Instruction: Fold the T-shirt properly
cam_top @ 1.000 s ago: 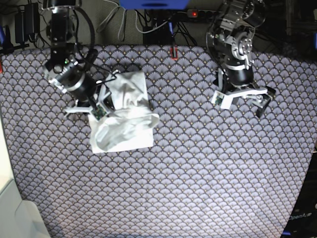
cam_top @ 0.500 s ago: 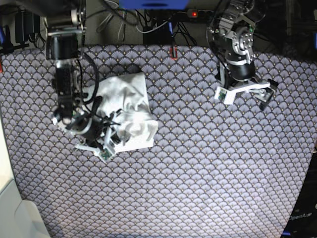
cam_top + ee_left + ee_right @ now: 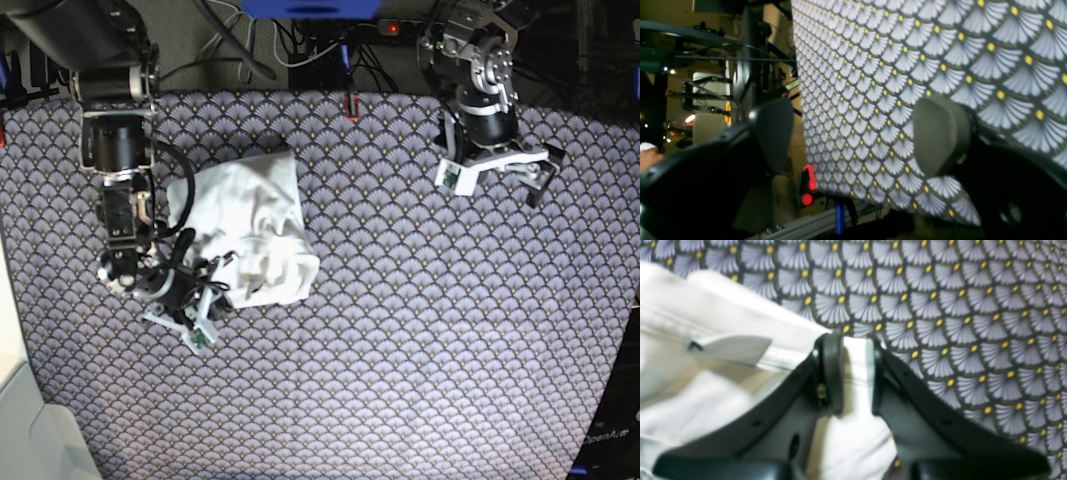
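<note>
The white T-shirt (image 3: 255, 215) lies bunched and partly folded on the patterned table cloth, left of centre in the base view. At the shirt's front-left corner, my right gripper (image 3: 213, 283) is part open over its edge. The right wrist view shows the T-shirt (image 3: 857, 390) beneath the parted black fingers of the right gripper (image 3: 857, 373). My left gripper (image 3: 545, 175) hovers far off at the back right, wide open. In the left wrist view, only patterned cloth shows between the fingers of the left gripper (image 3: 857, 133).
The patterned cloth (image 3: 420, 340) covers the whole table. A small red object (image 3: 349, 105) sits at its back edge, with a power strip (image 3: 400, 27) and cables behind. A white object (image 3: 25, 420) stands at the front left corner.
My right gripper has moved from the shirt's middle toward the front, and the shirt covers about the same area as before. The left arm has drifted slightly back, still open.
</note>
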Available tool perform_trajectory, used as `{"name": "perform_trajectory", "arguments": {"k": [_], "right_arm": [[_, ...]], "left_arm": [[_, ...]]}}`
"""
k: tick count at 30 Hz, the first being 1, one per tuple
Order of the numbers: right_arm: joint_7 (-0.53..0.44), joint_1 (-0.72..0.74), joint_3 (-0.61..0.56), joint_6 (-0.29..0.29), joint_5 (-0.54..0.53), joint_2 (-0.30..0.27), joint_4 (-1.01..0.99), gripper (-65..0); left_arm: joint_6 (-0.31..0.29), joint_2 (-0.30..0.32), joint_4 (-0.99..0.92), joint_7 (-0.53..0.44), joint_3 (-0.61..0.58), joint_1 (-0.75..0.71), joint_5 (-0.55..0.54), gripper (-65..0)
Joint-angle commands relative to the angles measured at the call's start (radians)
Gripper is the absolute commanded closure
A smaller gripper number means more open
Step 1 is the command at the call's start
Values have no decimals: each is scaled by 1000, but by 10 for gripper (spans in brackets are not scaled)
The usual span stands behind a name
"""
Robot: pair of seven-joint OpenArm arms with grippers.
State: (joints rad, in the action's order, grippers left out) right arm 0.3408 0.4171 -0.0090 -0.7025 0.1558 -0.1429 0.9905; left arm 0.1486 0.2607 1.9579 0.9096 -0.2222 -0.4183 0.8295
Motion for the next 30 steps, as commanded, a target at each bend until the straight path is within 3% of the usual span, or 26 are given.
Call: {"name": "perform_trajectory", "arguments": {"k": [1,4,10,14,18,25,30], "right_arm": [[-16,24,5,4,-8,-10,20,-102],[-7,7,4,4,-8,-16,106,-102],[88,-129,11,4,-8,-36,482,-102],[151,-266,13,4,-9,-33,697,-102],[151,-427,27,4,-11,-11,838,-102],[146,-538,74,4,-12,2,836,-102],[59,-547,120,4,-12,2,735,-102]], "left_arm": [[12,4,21,-13,4,6,23,-568],[12,4,22,-14,0,6,23,-568],[12,4,19,-19,-3,8,17,-568],[12,2,19,-19,-4,14,17,-568],[12,2,18,-20,-1,17,15,-568],[12,2,16,-20,-4,39,14,-568],[12,2,16,-20,-4,35,14,-568]]}}
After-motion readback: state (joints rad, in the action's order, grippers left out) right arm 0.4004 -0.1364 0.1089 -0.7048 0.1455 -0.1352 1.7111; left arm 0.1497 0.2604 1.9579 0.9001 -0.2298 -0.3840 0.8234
